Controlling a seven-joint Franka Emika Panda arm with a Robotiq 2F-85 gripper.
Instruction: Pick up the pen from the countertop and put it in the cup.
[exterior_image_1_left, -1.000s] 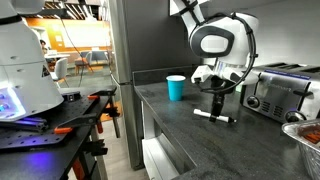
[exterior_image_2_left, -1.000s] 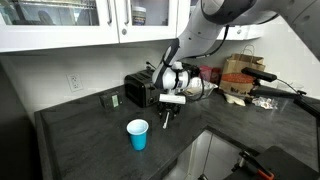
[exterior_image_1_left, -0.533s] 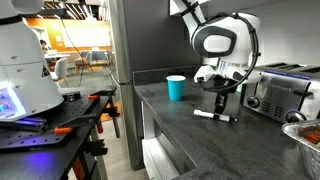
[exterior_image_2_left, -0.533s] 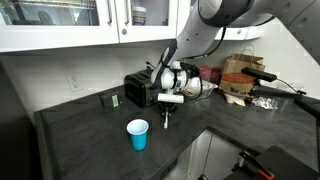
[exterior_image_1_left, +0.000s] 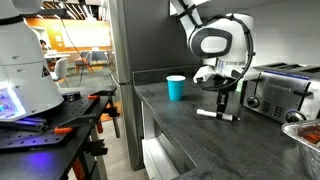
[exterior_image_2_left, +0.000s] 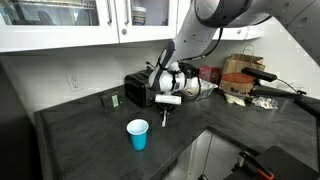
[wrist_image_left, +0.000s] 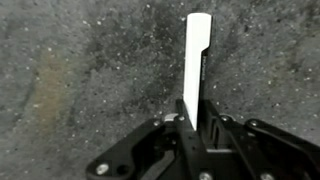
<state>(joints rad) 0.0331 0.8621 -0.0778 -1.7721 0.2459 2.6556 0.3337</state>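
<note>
We judge the pen (wrist_image_left: 196, 60) light, stiff and smooth, apt to swivel unless held near its middle. In the wrist view the claw (wrist_image_left: 196, 120) looks drawn in tight on it. The pen lies level, low at the countertop (exterior_image_1_left: 190, 140) and well apart from the cup (exterior_image_1_left: 176, 88), and the arm (exterior_image_1_left: 215, 42) points straight down.

turquoise cup (exterior_image_2_left: 138, 134), white pen (wrist_image_left: 196, 60), mottled dark grey countertop (exterior_image_2_left: 85, 138).

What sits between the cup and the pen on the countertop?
Nothing; only bare countertop separates the cup from the pen, seen in both exterior views.
</note>
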